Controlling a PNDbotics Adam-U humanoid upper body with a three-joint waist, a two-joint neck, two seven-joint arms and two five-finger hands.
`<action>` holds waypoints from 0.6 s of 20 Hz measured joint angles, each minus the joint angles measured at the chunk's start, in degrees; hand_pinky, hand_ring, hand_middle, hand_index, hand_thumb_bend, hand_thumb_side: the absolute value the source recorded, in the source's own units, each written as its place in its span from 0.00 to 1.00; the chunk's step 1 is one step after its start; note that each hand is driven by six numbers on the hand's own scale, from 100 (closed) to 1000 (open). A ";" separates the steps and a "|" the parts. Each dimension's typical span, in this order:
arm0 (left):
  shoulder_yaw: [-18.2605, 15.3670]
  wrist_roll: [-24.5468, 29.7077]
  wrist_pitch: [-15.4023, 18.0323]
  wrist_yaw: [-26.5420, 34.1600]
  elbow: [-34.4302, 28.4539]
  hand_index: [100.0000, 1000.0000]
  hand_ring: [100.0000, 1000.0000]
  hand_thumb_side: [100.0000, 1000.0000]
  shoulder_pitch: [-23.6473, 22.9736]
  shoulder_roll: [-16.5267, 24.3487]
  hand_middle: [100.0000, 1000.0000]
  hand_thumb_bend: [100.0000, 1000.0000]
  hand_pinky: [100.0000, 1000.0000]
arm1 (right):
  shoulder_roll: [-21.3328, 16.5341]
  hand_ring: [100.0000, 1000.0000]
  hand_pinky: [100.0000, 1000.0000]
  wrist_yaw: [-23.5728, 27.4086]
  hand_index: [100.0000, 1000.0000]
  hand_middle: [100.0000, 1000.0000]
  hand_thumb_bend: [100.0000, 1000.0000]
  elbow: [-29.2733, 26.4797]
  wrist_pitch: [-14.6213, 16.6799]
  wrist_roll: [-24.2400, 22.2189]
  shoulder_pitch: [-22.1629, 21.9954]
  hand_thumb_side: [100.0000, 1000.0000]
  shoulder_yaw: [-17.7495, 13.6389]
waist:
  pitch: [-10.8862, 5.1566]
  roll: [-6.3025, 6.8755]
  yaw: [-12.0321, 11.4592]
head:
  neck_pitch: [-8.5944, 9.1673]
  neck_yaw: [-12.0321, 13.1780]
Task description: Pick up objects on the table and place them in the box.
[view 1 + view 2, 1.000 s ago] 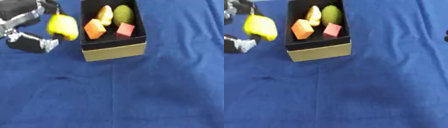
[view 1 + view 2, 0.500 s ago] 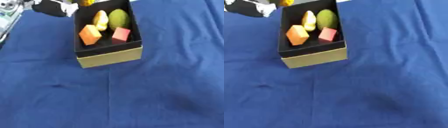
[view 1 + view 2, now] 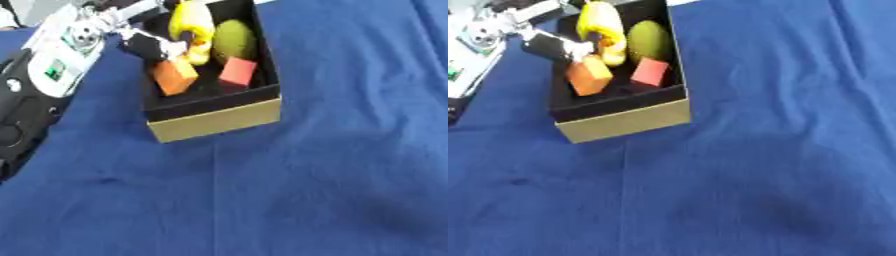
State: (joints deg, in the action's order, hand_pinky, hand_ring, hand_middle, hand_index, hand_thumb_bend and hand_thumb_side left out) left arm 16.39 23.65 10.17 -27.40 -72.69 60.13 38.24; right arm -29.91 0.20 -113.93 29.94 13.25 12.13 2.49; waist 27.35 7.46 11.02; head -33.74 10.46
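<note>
An open black box with a tan front wall (image 3: 214,120) stands on the blue cloth at the upper left. Inside lie a green fruit (image 3: 233,41), an orange block (image 3: 173,77), a red block (image 3: 237,73) and a yellow-orange piece (image 3: 202,54). My left hand (image 3: 153,45) reaches over the box's left wall, its fingers curled round a yellow fruit (image 3: 191,17) held over the far end of the box. The fruit's top is cut off by the picture edge. My right hand shows in neither view.
My left forearm (image 3: 52,65), white and black, lies along the left edge beside the box. The blue cloth (image 3: 306,190) with a few creases covers the table in front and to the right of the box.
My left hand has carried the yellow fruit from left of the box to over its far end. The whole picture has also shifted as the head moved.
</note>
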 measured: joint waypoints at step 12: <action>-0.58 1.63 4.37 -6.71 3.99 0.93 0.82 0.59 -0.20 -2.43 0.79 0.34 0.90 | 0.01 0.77 0.75 1.52 0.80 0.71 0.00 0.04 -0.35 -0.72 0.20 0.50 -0.05 | -0.68 0.19 -0.52 | -0.48 -0.41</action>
State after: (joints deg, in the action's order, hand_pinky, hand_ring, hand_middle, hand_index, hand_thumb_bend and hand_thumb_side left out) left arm 15.81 25.28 14.54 -34.11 -68.71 59.93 35.81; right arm -29.91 1.72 -113.89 29.58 12.53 12.34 2.43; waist 26.67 7.65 10.50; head -34.22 10.05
